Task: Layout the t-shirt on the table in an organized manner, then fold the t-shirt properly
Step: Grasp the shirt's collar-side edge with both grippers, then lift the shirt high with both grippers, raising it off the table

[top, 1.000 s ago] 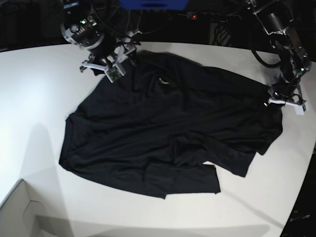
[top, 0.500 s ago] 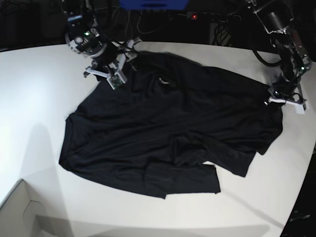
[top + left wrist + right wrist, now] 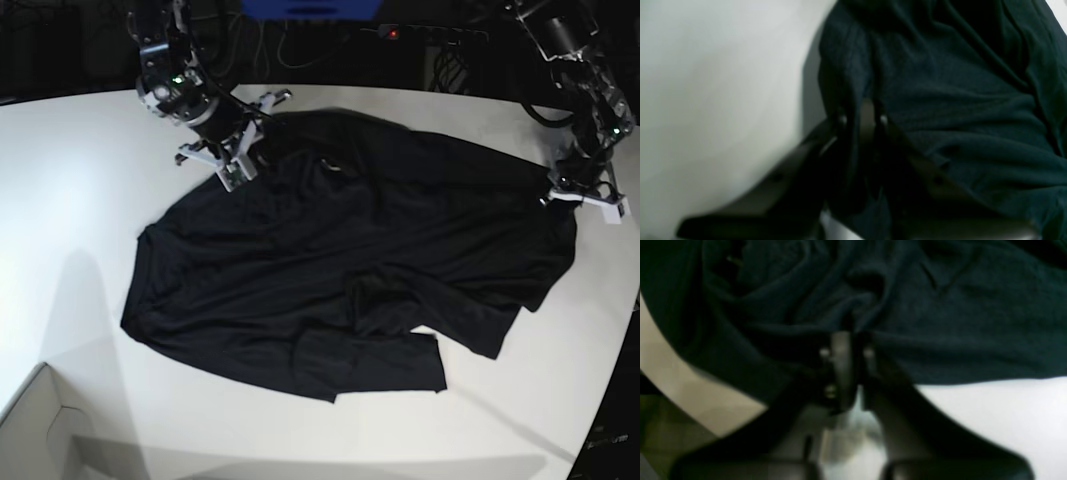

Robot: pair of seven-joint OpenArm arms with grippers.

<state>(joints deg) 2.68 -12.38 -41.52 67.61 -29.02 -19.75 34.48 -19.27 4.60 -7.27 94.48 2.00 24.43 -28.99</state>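
T-shirt pinched by both arms' fingers on table.

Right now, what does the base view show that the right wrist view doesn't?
Only the base view shows the whole t-shirt spread wrinkled on the table, both arms at opposite edges, the left gripper and a pale box corner. Only the right wrist view shows the right gripper up close, jaws pinched shut on a fold of fabric. Both show black cloth on white tabletop.
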